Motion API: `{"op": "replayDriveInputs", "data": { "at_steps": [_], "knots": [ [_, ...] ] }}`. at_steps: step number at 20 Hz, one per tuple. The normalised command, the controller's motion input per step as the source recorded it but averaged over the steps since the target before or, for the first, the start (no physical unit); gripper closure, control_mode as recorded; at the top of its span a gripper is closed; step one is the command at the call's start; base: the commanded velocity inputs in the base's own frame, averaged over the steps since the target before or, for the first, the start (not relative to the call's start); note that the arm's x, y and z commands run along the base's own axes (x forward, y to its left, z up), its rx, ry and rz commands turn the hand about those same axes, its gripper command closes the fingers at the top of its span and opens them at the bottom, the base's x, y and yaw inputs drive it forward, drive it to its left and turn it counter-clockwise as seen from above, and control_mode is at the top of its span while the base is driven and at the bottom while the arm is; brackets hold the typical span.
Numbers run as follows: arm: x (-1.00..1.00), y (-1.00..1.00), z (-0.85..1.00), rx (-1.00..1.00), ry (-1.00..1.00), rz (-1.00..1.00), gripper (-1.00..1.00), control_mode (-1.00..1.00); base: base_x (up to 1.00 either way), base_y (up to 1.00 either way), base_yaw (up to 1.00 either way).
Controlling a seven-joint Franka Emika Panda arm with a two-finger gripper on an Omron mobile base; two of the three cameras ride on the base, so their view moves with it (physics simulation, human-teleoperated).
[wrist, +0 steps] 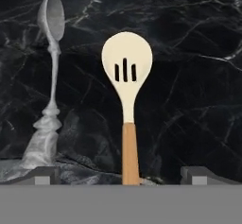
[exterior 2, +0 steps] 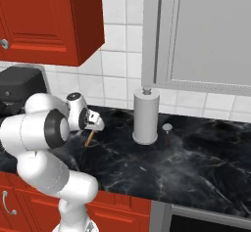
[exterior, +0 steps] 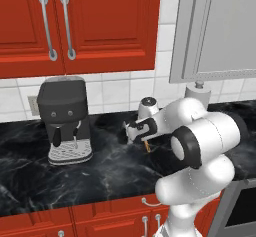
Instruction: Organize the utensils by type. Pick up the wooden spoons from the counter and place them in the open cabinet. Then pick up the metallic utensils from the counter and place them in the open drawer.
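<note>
The gripper (wrist: 121, 176) is held low over the black stone counter (wrist: 189, 53) with its two fingertips (wrist: 42, 175) spread wide apart and nothing clamped between them. The brown handle of a slotted wooden spoon (wrist: 127, 76) is seen between the tips, its pale bowl with three slots lying flat on the counter further out. Just beside it, to the left in the hand view, a silver-grey metal spoon (wrist: 51, 53) is laid roughly parallel. From the base views the gripper (exterior: 134, 130) is seen pointed down at the counter, a coffee machine (exterior: 65, 118) standing to its left and a paper towel holder (exterior 2: 146, 116) to its right.
</note>
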Motion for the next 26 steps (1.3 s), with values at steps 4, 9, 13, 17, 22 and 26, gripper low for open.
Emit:
{"op": "replayDriveInputs", "data": {
  "at_steps": [4, 9, 13, 17, 22, 26],
  "knots": [
    [0.23, 0.0, -0.37, 0.0, 0.0, 0.0, -1.0, -1.0, 0.0, 0.0, 0.0],
    [0.21, 0.0, -0.35, 0.0, 0.0, 0.0, -1.0, -1.0, 0.0, 0.0, 0.0],
    [0.2, 0.0, -0.35, 0.0, 0.0, 0.0, -1.0, -1.0, 0.0, 0.0, 0.0],
    [0.19, 0.0, -0.27, 0.0, 0.0, 0.0, -1.0, -1.0, 0.0, 0.0, 0.0],
    [0.07, -0.03, -0.32, 0.0, 0.0, 0.0, 1.0, -1.0, 0.0, 0.0, 0.0],
    [0.02, -0.11, -0.41, 0.0, 0.02, 0.0, 1.0, -1.0, 0.0, 0.0, 0.0]
  ]
}}
